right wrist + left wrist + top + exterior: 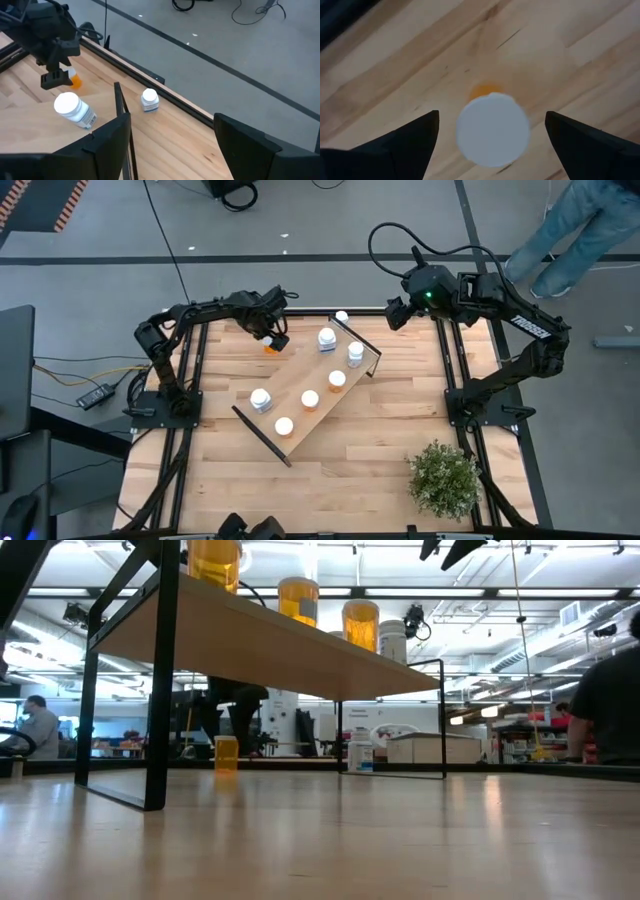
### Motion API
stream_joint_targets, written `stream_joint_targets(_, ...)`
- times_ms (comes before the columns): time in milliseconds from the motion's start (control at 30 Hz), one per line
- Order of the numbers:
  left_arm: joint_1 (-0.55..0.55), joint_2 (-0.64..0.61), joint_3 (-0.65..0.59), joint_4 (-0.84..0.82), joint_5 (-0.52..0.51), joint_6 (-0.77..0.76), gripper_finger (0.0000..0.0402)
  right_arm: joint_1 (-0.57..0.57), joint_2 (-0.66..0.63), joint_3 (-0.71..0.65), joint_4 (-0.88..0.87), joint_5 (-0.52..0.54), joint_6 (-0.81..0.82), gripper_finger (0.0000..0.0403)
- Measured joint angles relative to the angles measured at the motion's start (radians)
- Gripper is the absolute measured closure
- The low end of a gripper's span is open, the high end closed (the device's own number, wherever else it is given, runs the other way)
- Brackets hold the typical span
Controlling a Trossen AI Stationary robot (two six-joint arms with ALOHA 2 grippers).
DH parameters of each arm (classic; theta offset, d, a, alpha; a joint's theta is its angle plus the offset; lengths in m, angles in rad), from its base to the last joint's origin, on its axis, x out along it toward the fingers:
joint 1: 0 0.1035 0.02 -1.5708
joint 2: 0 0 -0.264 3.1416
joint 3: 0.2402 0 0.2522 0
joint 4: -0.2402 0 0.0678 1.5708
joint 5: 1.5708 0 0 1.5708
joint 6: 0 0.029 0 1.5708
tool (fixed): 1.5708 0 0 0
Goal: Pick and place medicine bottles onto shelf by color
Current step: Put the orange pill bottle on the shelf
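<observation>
- High view shows the shelf [305, 395] lying diagonally on the slatted bench [350, 470], its long axis running from the near-left toward the far-right, a thin dark end panel at each end.
- Six medicine bottles stand upright on the shelf, caps up: three orange-bodied ones [309, 399] and a white-bodied one along one side, two white-bodied ones [327, 338] along the other.
- My left end effector [272, 340] hovers over a loose orange bottle [270, 347] on the bench, just beside the shelf's far-left edge.
- Left wrist view looks straight down that orange bottle's axis — its round white cap [493, 129] sits between my two dark fingers [405, 145], which are spread wide and clear of the cap on both sides.
- Orange body shows just beyond the cap, so the bottle stands upright.
- Another white bottle [341, 317] stands upright on the bench at the far edge, beside the shelf's far end panel.
- My right end effector [393, 313] is raised near the far-right of the bench, fingers [102, 142] apart — nothing between them.
- A small potted plant [443, 478] stands at the near-right corner.
</observation>
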Motion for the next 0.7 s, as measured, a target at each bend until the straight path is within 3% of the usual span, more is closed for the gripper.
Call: stream_joint_targets(700, -0.017, 0.015, 0.000, 0.006, -0.027, -0.018, 0.0094, 0.000, 0.000, 0.000, 0.000, -0.003, -0.013, 0.0111)
